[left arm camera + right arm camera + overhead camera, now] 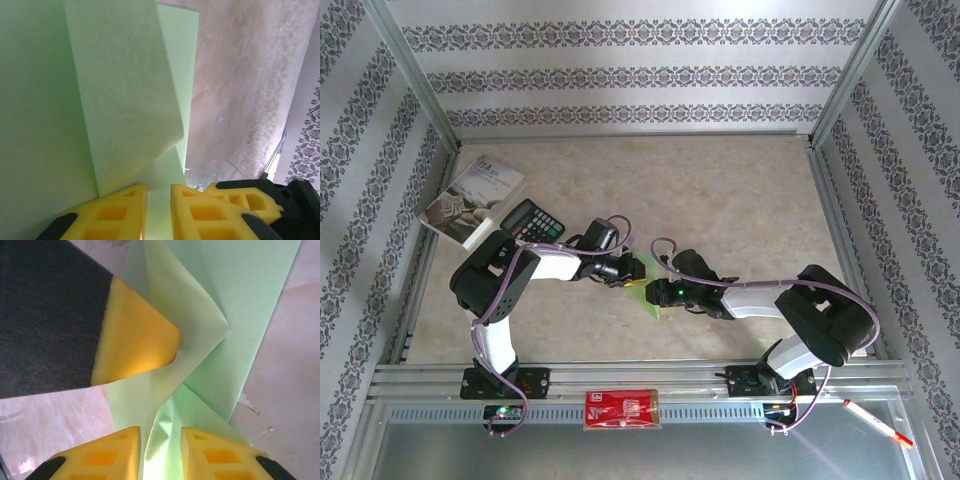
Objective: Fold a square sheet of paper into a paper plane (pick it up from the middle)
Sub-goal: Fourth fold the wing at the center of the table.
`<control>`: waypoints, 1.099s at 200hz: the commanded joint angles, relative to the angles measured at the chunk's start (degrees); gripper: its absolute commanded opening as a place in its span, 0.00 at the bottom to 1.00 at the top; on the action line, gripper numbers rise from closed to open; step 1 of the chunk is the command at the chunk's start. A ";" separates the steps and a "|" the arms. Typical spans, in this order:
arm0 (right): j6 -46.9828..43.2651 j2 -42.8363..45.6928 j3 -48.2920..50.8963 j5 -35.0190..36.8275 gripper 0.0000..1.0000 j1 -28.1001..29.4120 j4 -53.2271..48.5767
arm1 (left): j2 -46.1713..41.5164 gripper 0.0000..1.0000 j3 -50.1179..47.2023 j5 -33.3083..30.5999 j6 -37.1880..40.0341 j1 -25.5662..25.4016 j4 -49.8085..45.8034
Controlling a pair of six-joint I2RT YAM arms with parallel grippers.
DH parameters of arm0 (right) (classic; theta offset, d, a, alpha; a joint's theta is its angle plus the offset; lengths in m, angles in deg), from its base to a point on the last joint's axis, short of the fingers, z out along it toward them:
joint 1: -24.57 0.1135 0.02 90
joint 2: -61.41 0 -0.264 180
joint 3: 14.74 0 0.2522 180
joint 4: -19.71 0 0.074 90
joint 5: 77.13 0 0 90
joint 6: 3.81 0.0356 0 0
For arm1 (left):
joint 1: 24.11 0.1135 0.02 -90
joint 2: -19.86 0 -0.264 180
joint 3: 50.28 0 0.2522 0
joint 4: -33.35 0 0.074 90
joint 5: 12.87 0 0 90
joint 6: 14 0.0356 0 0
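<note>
Your left gripper (159,190) is sitting with its yellow fingers drawn narrow. The square sheet of paper (125,100) is running down into the slit between them, so you are pinching it there. Your right gripper (160,432) is showing a slightly wider slit with a green fold standing in it. You cannot tell whether those fingers are biting the fold or merely flanking it.

The sheet is sitting between the two grippers, roughly mid-table in the overhead view, and it is already partly folded. One flap is curling loose in front of the left wrist camera, and a pointed corner fold is lying beside the left finger in the right wrist view.

Judging by that curl, you are handling something very light, limp and easily creased. It will likely sag wherever it is unsupported, and a hard tug between two grips could tear it. Take hold along a folded edge, where the doubled layers are stiffer, rather than on a single free corner.

Around you, the table (740,190) is lying bare on the far side and to the right. The calculator (532,220) and booklet (472,200) are sitting close to the left arm's elbow. The red packet (622,408) is resting on the near rail, so favour the far and right sides when swinging.
</note>
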 commanded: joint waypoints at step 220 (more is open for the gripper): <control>4.42 1.80 2.54 3.12 0.14 5.53 -0.25 | 2.43 0.20 -1.57 -5.65 1.97 0.62 -6.15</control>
